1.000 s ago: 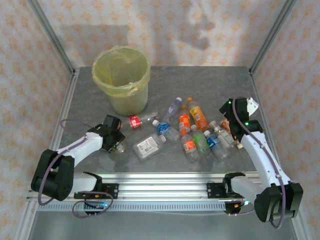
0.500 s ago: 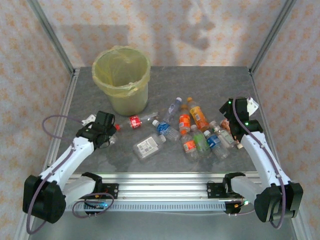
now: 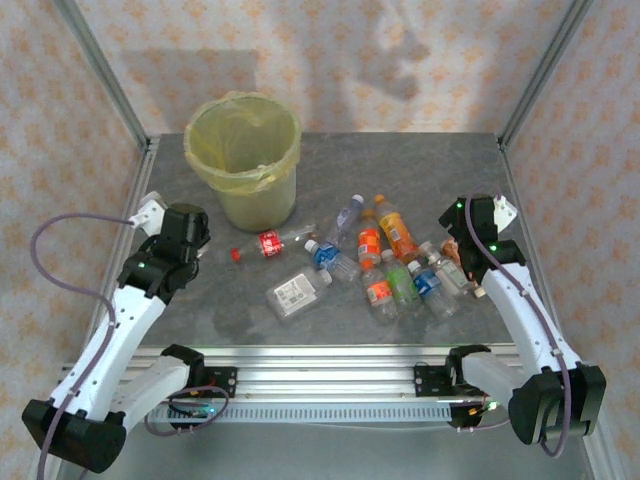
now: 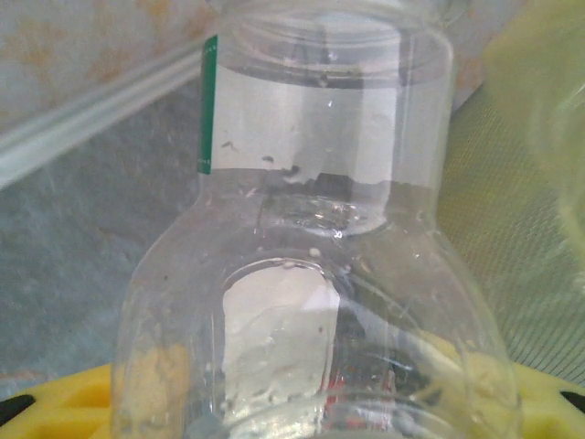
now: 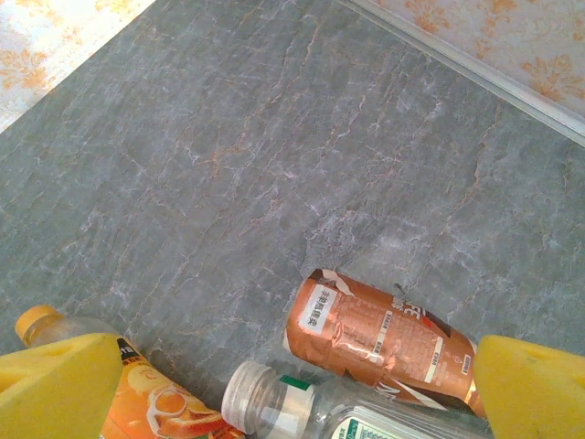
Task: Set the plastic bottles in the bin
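Clearance governs this step: we find the left gripper (image 4: 311, 409) part-closed on a clear green-labelled bottle (image 4: 320, 183) just left of the bin (image 3: 262, 200), so we advise raising it over the rim before release, while the right gripper (image 5: 292, 384) gapes empty above the loose bottles (image 3: 400, 283).

The bin (image 3: 256, 205), a round pale yellow-green bucket lined with a translucent yellow bag, stands upright and open at the far left. Most plastic bottles (image 3: 400, 270) lie on their sides in a loose cluster right of it, some with orange labels, with a red-labelled bottle (image 3: 268, 243) and a flat white-labelled bottle (image 3: 297, 292) nearest the bin. One clear bottle (image 4: 320, 229) with a green-edged label sits clamped in the left gripper (image 4: 302, 416).
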You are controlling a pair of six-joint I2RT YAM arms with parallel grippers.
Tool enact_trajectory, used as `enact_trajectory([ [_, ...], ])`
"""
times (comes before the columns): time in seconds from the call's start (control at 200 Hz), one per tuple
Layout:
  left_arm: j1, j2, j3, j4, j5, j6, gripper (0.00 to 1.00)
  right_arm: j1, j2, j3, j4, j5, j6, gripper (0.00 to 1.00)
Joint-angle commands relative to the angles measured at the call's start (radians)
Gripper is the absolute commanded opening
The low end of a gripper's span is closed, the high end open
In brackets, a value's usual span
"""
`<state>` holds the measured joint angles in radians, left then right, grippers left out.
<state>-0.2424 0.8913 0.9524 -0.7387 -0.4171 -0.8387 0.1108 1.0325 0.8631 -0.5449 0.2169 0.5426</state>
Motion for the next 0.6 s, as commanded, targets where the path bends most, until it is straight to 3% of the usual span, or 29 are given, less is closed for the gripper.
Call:
enact_trajectory([
  [0.0, 0.003, -0.029, 0.069, -0.036, -0.132, 0.084, 0.55, 0.007, -0.012, -0.008, 0.005, 0.013, 0.011, 0.99],
  [0.18, 0.004, -0.022, 0.165, 0.005, -0.154, 0.164, 0.55, 0.007, -0.007, -0.001, 0.010, 0.004, 0.011, 0.99],
  [0.596, 0.005, 0.205, 0.481, 0.162, 0.067, 0.354, 0.54, 0.007, -0.014, 0.014, -0.012, -0.004, 0.007, 0.99],
])
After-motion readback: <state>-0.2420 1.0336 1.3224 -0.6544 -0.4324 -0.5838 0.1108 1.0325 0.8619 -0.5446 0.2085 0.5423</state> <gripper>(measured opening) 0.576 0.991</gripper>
